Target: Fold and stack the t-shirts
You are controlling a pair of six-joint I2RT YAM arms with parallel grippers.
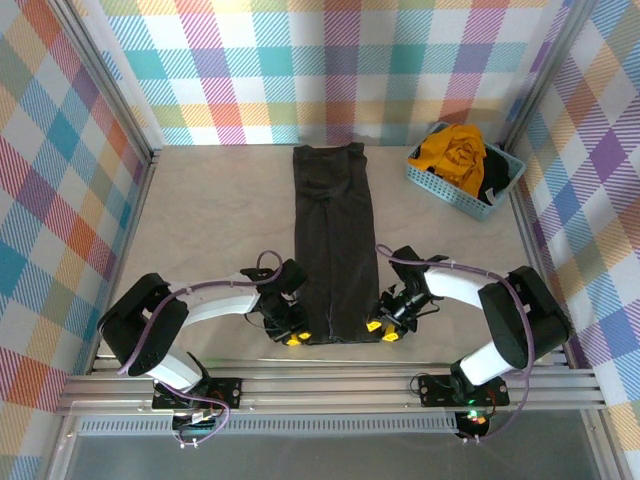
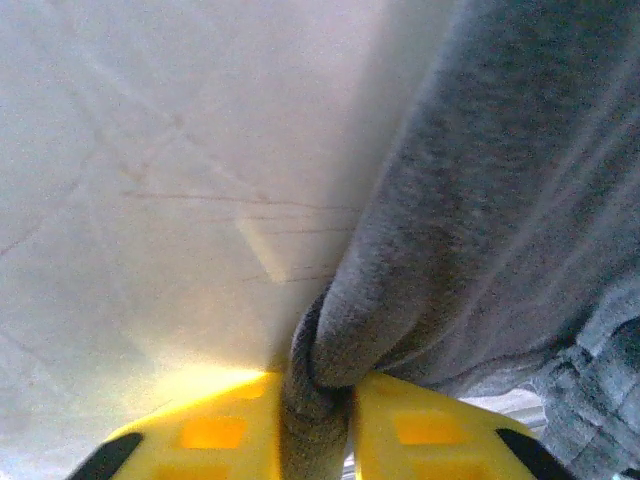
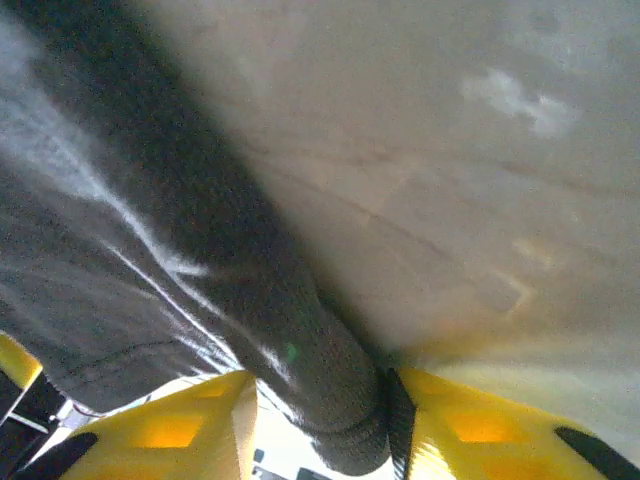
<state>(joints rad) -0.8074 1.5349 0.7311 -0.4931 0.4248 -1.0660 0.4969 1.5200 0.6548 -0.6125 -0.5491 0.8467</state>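
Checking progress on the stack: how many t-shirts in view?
3. One dark t-shirt lies lengthwise mid-table; yellow t-shirt heaped in the basket; dark cloth beside it there, likely another. More may be hidden underneath.

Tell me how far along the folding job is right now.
Done: the dark t-shirt lies on the table, folded lengthwise into a narrow strip. In hand: the left pincer and right pincer are each closing on a near corner of it, probably for the crosswise fold. Left: the yellow t-shirt and more dark cloth sit in the blue basket; no stack exists yet.
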